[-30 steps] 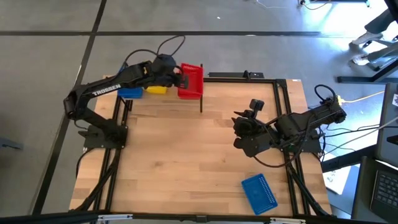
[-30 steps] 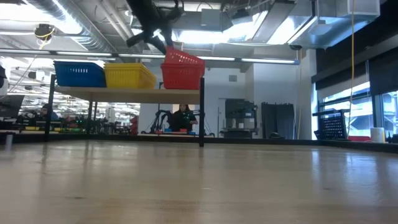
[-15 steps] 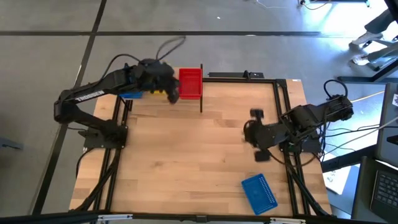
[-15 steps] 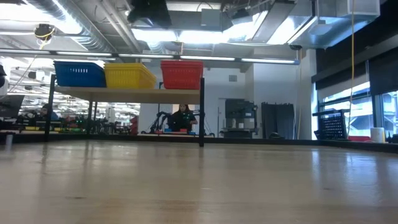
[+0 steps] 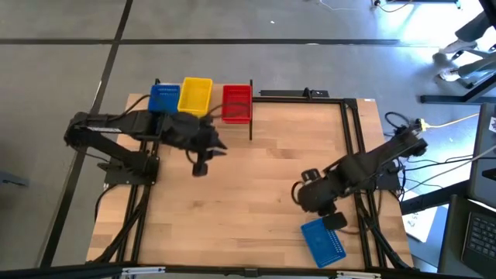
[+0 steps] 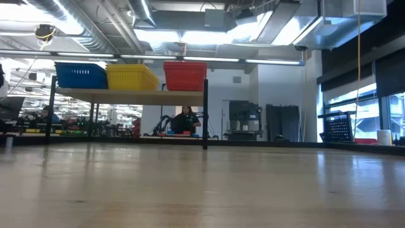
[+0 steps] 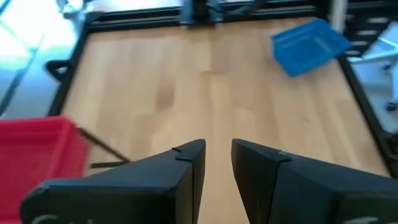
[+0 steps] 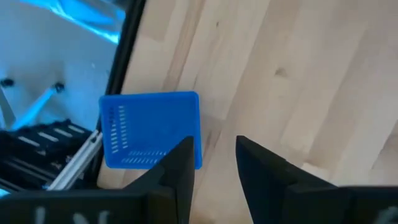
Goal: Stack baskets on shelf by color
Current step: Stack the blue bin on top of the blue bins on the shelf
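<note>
**Blue basket lying beside the right pincer**

Blue, yellow and red baskets are sitting side by side on the shelf, behind the left pincer, which is hanging empty, fingers slightly parted. The right pincer, parted and empty, is hovering high above the tabletop, off to the side of a loose blue basket.

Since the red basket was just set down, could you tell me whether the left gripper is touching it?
Apart. The high view shows the left gripper over bare table, with wood between it and the red basket on the shelf.
</note>
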{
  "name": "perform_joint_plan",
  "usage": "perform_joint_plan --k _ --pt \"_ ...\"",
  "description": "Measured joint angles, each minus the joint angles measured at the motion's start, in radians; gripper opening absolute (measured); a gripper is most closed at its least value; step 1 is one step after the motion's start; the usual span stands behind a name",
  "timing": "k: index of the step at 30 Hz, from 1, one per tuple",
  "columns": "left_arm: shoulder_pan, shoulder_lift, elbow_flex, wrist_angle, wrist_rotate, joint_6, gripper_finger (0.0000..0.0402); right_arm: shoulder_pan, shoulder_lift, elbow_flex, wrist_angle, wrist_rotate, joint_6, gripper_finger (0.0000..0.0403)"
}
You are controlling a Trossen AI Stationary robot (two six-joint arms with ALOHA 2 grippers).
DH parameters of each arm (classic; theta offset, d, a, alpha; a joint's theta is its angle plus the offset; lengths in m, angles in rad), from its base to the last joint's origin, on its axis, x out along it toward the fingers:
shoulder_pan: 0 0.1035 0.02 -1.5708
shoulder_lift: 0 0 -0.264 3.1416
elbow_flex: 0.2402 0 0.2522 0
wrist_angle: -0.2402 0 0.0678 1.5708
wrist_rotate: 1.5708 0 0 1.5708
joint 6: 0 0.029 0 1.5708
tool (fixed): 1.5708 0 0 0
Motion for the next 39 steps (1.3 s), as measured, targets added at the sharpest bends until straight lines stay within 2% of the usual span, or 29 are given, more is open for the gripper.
perform_joint_plan --k 7,14,20,25,36,39 --pt "-0.128 0.000 0.000 -0.004 -0.013 -0.027 0.0072 0.040 0.170 -0.002 -0.012 -0.060 -0.004 0.0117" --pt "-0.200 0.000 0.000 -0.004 -0.019 -0.041 0.0071 0.041 0.212 -0.010 0.041 -0.063 -0.003 0.0117" --pt "-0.232 0.000 0.000 -0.010 -0.020 -0.041 0.0069 0.061 0.217 -0.190 0.145 -0.149 0.004 0.0117" --pt "-0.247 0.000 0.000 -0.010 -0.020 -0.041 0.0072 0.070 0.216 -0.305 0.182 -0.143 0.023 0.0117" --pt "-0.251 0.000 0.000 -0.009 -0.020 -0.044 0.0072 0.070 0.215 -0.450 0.334 -0.088 -0.022 0.0117" --pt "-0.251 0.000 0.000 -0.008 -0.020 -0.060 0.0070 0.070 0.215 -0.494 0.374 -0.087 0.038 0.0117"
